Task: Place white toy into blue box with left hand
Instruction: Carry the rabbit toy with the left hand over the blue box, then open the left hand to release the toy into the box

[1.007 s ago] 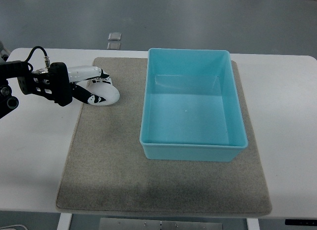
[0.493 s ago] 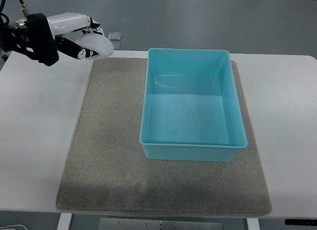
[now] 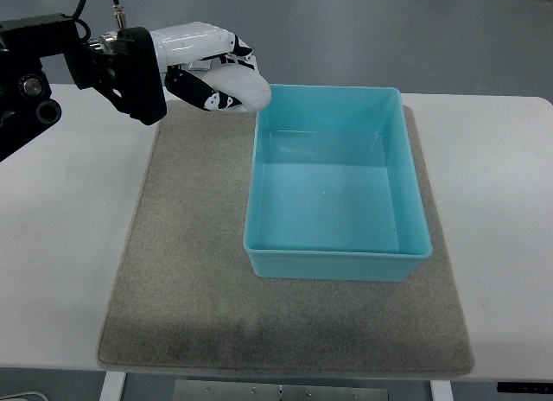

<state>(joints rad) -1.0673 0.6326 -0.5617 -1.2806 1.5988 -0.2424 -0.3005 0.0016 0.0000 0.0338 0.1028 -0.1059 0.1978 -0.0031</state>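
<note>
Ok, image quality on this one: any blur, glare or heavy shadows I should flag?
Top view: sharp overall, lighting even and soft. The left hand holding the white toy shows little motion blur. Faint sheen on the blue box floor, no blown glare. A darker patch lies on the grey mat near its front edge.

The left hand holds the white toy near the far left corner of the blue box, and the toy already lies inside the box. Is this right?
Not quite. In the top view the white toy is not in the blue box; the left hand holds it beside that corner.
</note>
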